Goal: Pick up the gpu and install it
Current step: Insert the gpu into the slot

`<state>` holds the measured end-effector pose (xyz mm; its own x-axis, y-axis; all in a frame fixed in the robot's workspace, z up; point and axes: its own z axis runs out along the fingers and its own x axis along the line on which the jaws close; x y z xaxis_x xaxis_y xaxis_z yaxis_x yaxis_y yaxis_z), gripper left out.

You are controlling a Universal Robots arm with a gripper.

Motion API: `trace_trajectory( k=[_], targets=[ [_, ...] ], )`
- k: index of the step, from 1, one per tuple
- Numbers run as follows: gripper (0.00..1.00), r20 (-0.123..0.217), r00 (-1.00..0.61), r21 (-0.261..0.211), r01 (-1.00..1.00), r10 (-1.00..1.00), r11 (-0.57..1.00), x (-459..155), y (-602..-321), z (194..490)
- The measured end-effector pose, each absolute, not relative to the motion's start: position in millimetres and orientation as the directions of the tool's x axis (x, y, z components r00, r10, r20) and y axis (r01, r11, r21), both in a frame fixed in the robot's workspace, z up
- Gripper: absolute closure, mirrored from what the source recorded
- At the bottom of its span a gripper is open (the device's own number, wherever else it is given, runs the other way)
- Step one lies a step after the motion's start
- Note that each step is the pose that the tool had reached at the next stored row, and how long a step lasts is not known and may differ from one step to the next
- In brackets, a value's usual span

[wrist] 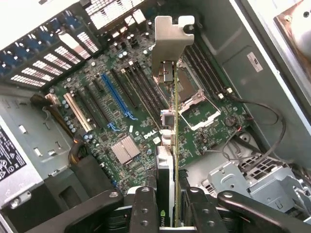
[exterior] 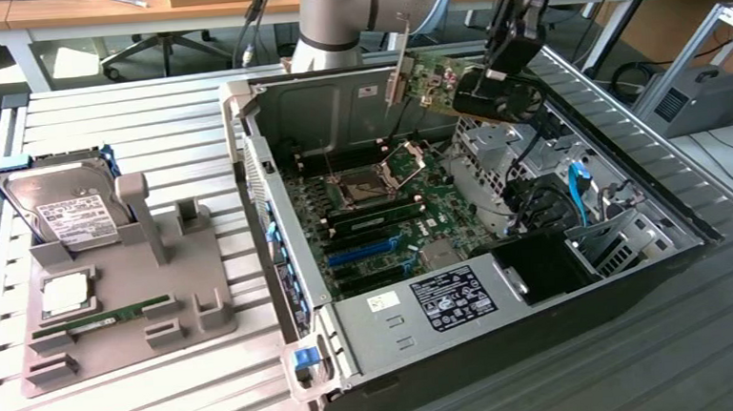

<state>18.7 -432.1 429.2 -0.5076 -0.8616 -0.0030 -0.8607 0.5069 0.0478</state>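
The gpu (exterior: 438, 79) is a thin card with a green board, a dark cooler and a silver bracket at one end. It hangs in the air over the far side of the open computer case (exterior: 349, 336), with my gripper (exterior: 493, 81) shut on its dark end. In the wrist view the gpu (wrist: 171, 145) is edge-on between my fingers (wrist: 144, 209), bracket end away from me. Below it lies the motherboard (wrist: 146, 126) with its blue slot (wrist: 116, 97) and the open CPU socket (wrist: 192, 94). The card touches nothing in the case.
A grey holder (exterior: 180, 274) at the exterior view's left carries a hard drive (exterior: 68, 209), a CPU (exterior: 66, 293) and a green RAM stick (exterior: 103, 318). Inside the case are a power supply (exterior: 443, 301), drive cages (exterior: 611, 238) and loose cables (wrist: 265, 116).
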Motion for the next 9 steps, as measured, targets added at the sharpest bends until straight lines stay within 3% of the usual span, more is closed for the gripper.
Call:
trace_trajectory(
  k=[9],
  targets=[
    [0.73,0.002,-0.336,0.045,-0.941,-0.942,0.335,18.7,-432.0,429.1]
  ],
)
